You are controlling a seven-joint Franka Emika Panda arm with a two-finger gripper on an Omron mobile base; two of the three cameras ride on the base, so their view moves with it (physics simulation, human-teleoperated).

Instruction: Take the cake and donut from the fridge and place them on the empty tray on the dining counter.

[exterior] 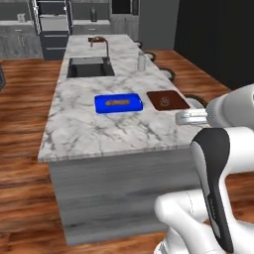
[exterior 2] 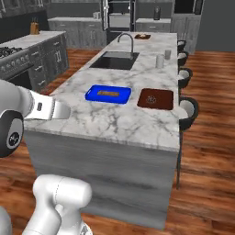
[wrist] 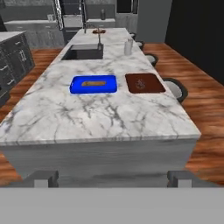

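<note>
bench: large island (exterior: 99, 131) (exterior 2: 114, 121) (wrist: 96, 116) with white grey-veined marble top and dark grey sides, stood on a wooden floor, seen lengthwise from one short end.

tray: flat reddish-brown rectangle (exterior: 174, 94) (exterior 2: 164, 104) (wrist: 153, 78) with rounded corners, lay flat on the marble near the right edge; carried a small faint mark at its middle, too small to tell what.

blue tray: bright blue rectangle (exterior: 118, 103) (exterior 2: 108, 93) (wrist: 93, 84) with a brown bar inside, lay just beside the reddish-brown tray, to its left, the two apart and not touching.

sink: dark basin (exterior: 89, 67) (exterior 2: 114, 60) (wrist: 84, 53) sunk into the marble beyond the blue tray, with a curved tap (exterior: 101, 47) (exterior 2: 127, 42) at its right rim.

cup: small pale upright cylinder (exterior: 141, 62) (exterior 2: 159, 61) (wrist: 128, 46) stood on the marble beyond the reddish-brown tray, near the right edge.

stools: dark round seats (exterior 2: 189, 108) (wrist: 176, 89) lined along the right side of the island.

fridge: tall dark unit at the back wall, beyond the far end of the island; doors open and shelves showing.

cake and donut: could not be told anywhere among the things visible.

pincer: spread wide with nothing between the tips (wrist: 113, 178), hung short of the near end of the island, well apart from both trays.

arm: white with dark joints (exterior: 218, 163) (exterior 2: 27, 110), raised in front of the near short side of the island.
</note>
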